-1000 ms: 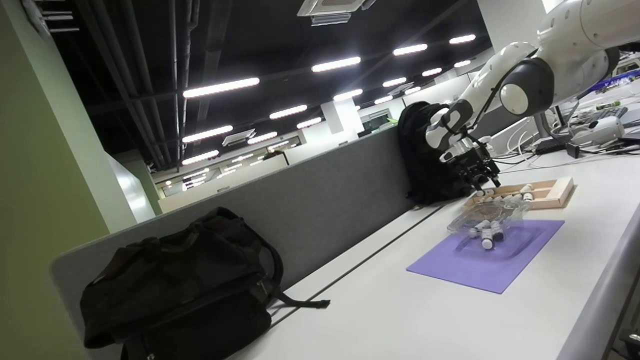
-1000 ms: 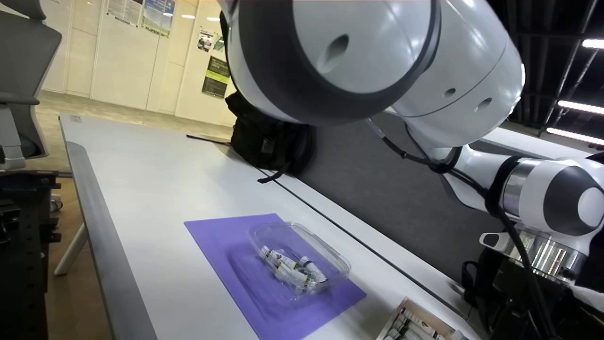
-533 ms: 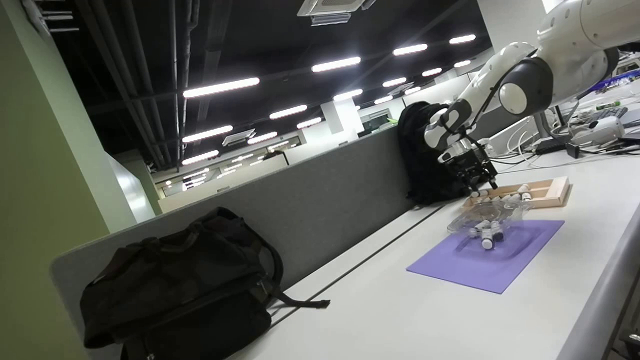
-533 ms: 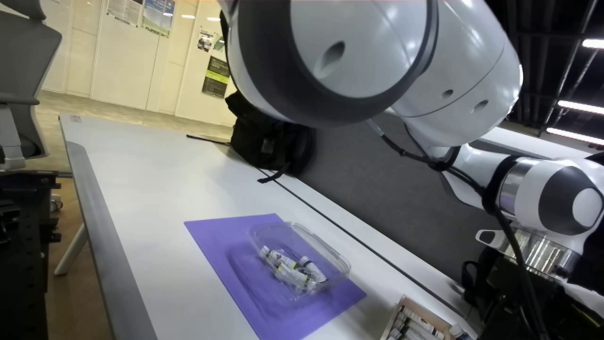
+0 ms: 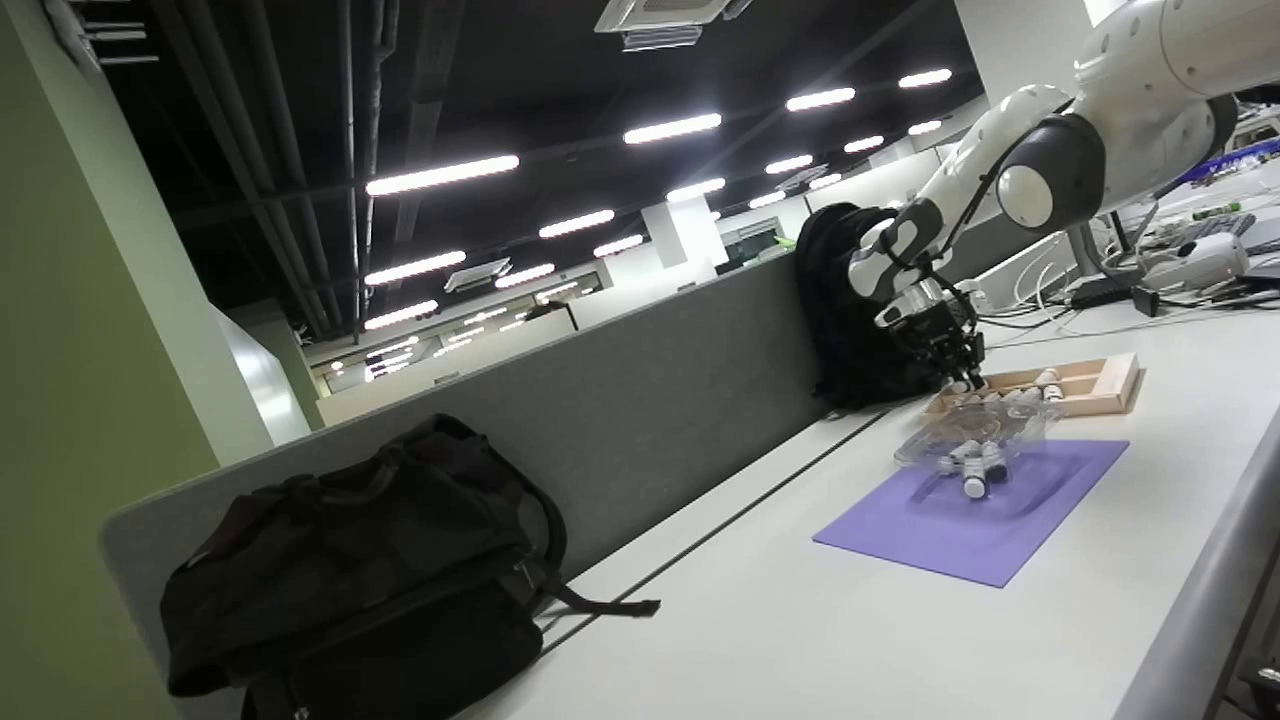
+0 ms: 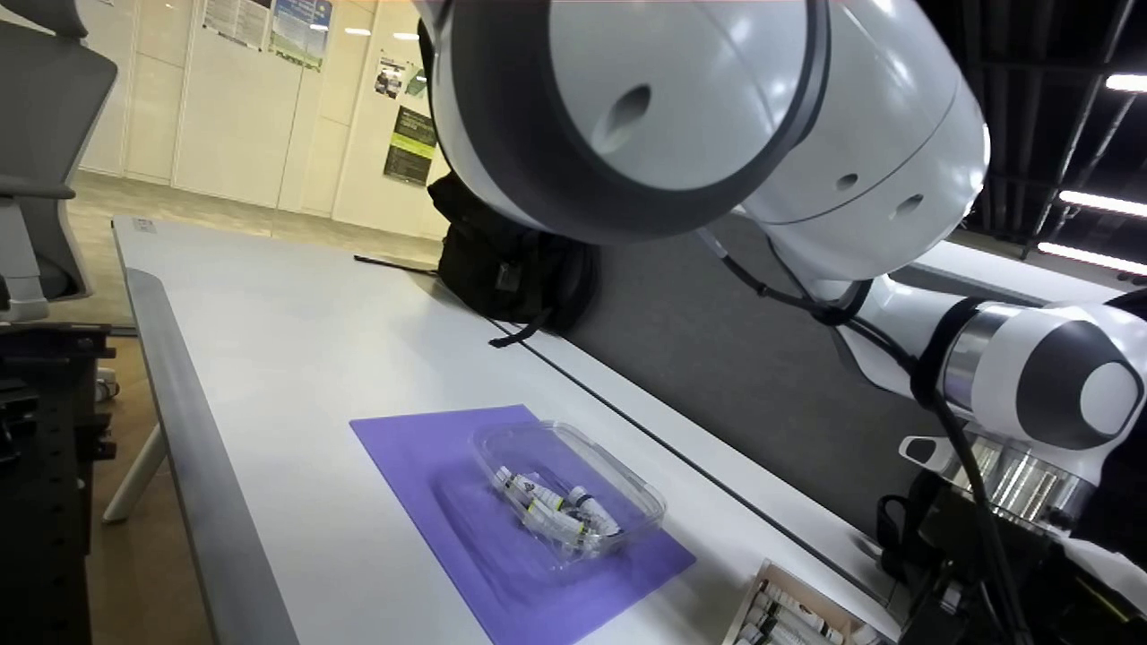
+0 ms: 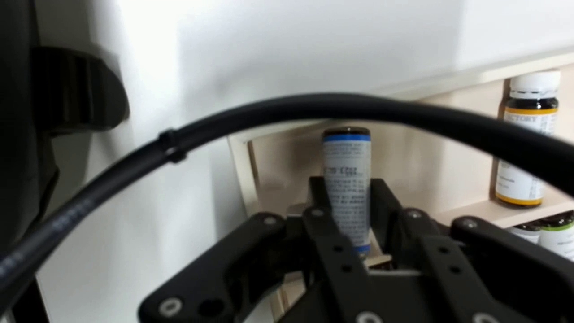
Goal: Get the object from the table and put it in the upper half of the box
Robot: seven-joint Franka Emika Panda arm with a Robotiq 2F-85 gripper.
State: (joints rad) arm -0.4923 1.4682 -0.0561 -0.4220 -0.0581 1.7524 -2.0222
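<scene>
In the wrist view a slim bottle (image 7: 347,157) with a white label and blue bands stands between the black fingers, and my gripper (image 7: 347,186) is closing on it. Behind it lies a compartment of the pale wooden box (image 7: 242,168); whether the bottle rests on its floor I cannot tell. An exterior view has the gripper (image 5: 963,382) low at the far end of the box (image 5: 1115,388), on the off-white table (image 5: 780,640). Elsewhere the box (image 6: 751,596) is cut by the frame edge, the fingers out of sight.
Other bottles (image 7: 522,179) lie in the box. Close by, a clear plastic tub (image 6: 627,488) with several small bottles stands on the purple mat (image 6: 394,439). A grey partition (image 5: 690,370) and black backpacks (image 5: 360,570) line the table's back. A black cable (image 7: 269,107) crosses the wrist view.
The gripper's fingers are coming together around the bottle. Earlier in the second, the arm and the box both shifted slightly; the tub and mat stayed put.
</scene>
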